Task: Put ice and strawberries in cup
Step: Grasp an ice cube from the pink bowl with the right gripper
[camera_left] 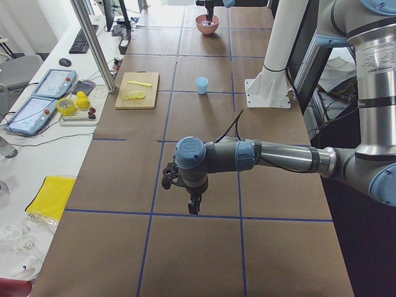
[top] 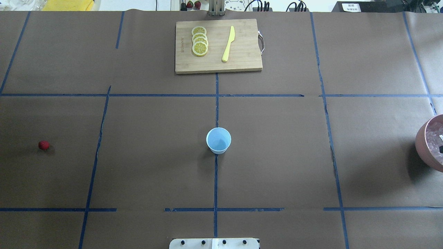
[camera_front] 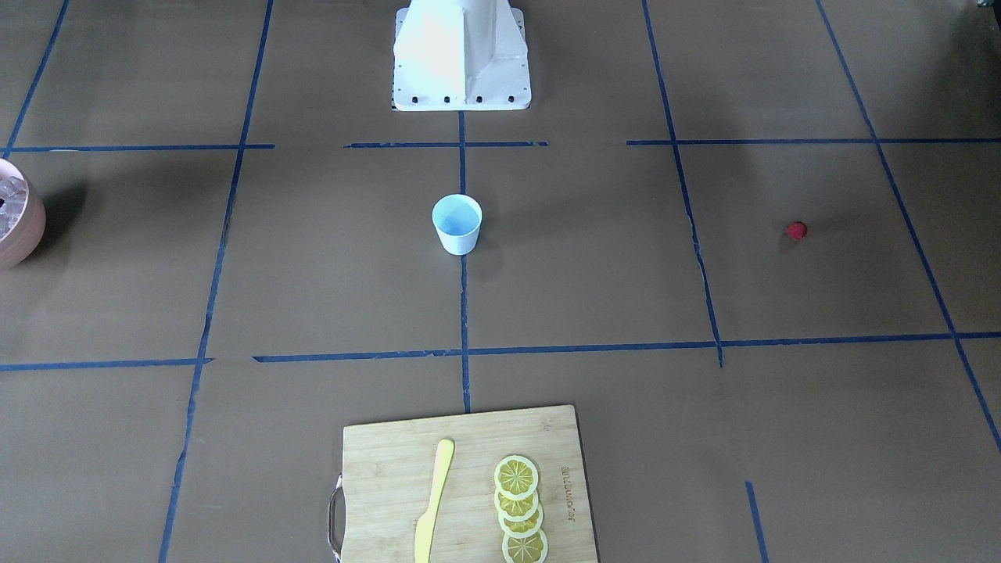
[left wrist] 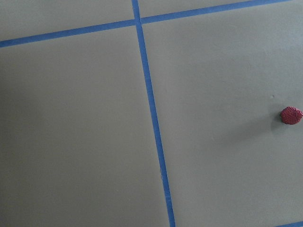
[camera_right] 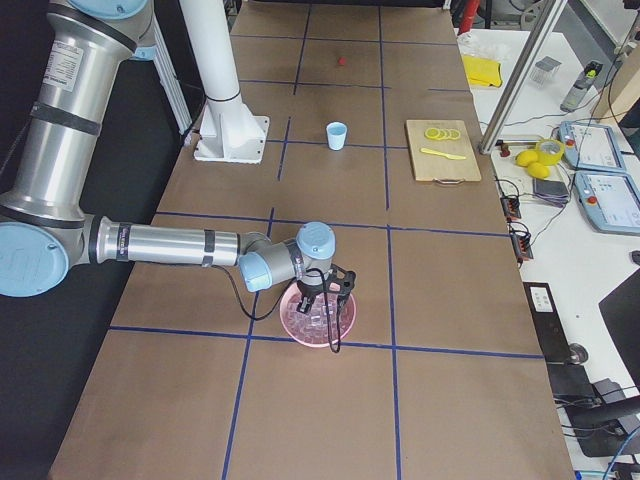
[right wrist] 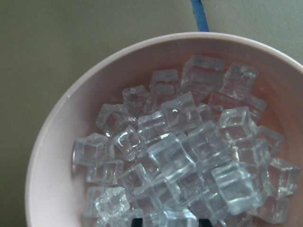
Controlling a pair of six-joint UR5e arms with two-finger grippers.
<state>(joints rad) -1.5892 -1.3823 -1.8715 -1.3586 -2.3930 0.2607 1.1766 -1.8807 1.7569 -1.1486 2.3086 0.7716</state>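
With the white robot base at 6 o'clock of the brown paper-covered table, the small pale-blue tapered plastic cup stands at the middle. At its 12 o'clock, by the far edge, lies the rectangular bamboo cutting board. On the board, a row of overlapping yellow lemon slices lies at 9 o'clock of the yellow plastic knife. The tiny red strawberry sits well apart at the cup's 9 o'clock. The round pink-brown bowl sits well apart at 3 o'clock, with the clear ice cubes piled in it.

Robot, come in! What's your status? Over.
Left gripper by strawberry, jaws unclear. Right gripper open over ice in bowl. Cup empty. Nothing in the way.
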